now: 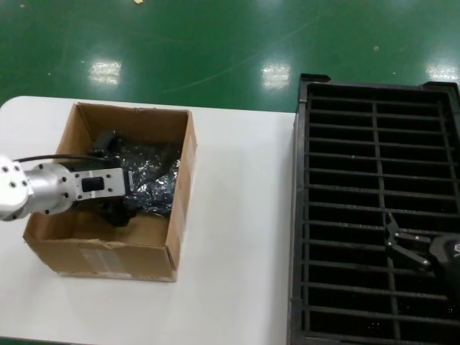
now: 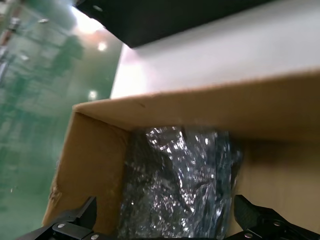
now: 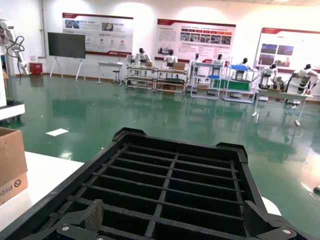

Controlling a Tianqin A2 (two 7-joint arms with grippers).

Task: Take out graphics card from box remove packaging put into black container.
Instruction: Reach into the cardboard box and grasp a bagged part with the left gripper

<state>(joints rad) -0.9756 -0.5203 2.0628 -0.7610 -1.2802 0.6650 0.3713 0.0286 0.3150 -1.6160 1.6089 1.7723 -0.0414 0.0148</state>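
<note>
The brown cardboard box [image 1: 115, 255] stands on the left of the table. Inside it lies the crinkly grey-silver packaging [image 1: 154, 180]. My left gripper [image 1: 126, 180] reaches down into the box, open, with one finger on either side of the bag. In the left wrist view the packaging [image 2: 180, 180] fills the gap between the spread fingers [image 2: 82, 217], close to the box wall [image 2: 200, 107]. The graphics card itself is hidden. My right gripper [image 1: 394, 238] hovers open and empty over the black container [image 1: 298, 215], whose slots [image 3: 170, 175] lie below the right gripper [image 3: 175, 214].
The white table [image 1: 237, 215] has a bare strip between box and container. Green floor [image 1: 215, 43] lies beyond the table's far edge. The right wrist view catches a corner of the box [image 3: 10, 160] and distant workbenches [image 3: 210, 75].
</note>
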